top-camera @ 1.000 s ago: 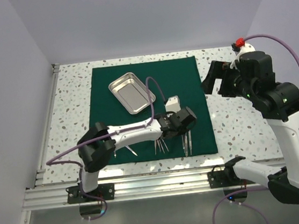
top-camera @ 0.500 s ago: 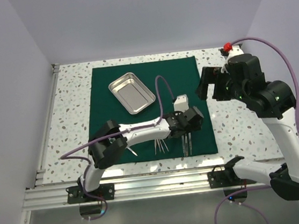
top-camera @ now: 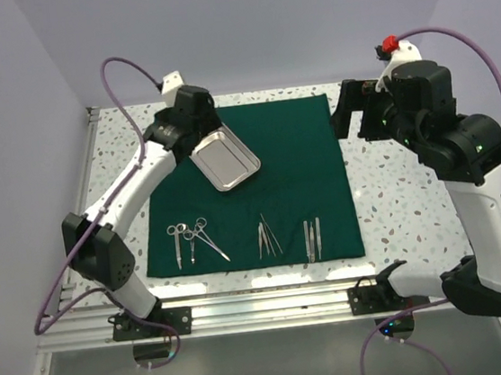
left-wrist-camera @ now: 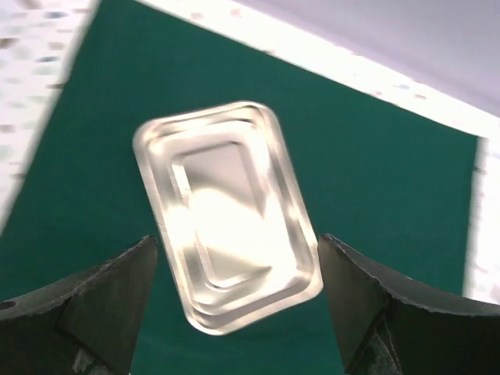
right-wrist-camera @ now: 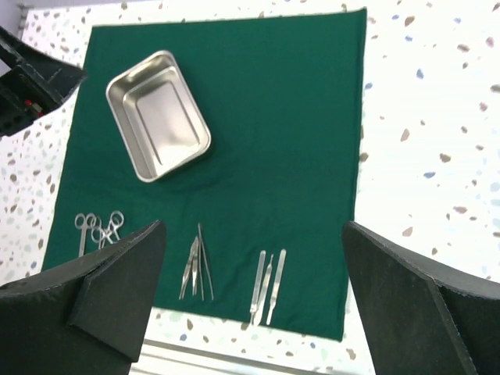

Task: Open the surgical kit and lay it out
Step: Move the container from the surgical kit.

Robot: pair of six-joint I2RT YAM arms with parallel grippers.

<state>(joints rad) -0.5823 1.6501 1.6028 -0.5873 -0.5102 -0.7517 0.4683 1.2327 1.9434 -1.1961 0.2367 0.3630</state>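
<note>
A speckled white tabletop (top-camera: 397, 198), boxed in by pale lilac walls (top-camera: 241, 26) and edged at the front by a metal rail (top-camera: 264, 304), carried a dark green cloth (top-camera: 298, 168) spread flat as a large square. A shiny steel tray (top-camera: 223, 159) sat at an angle on the cloth's far left part. Along the near edge lay a row of tools: scissors and forceps (top-camera: 189, 240) at the left, thin tweezers (top-camera: 268, 238) in the middle, and three slim, straight scalpel-like tools (top-camera: 312, 238) to the right, each group apart from the next.

The left arm (top-camera: 133, 187) reached over the tray's far corner, and the left jaws stood wide open, gripping nothing. The right arm (top-camera: 462, 141) was raised off the cloth's far right corner, and the right jaws were also wide open and held nothing.

Only the overhead view took in the walls and both arms. The left wrist camera showed little beyond tray and cloth, with the tabletop a blur at the margins. The right wrist camera caught the whole cloth, the tray and all three tool groups.

The cloth's near edge ran close to the front rail. Bare tabletop showed on both sides, broader on the right.
</note>
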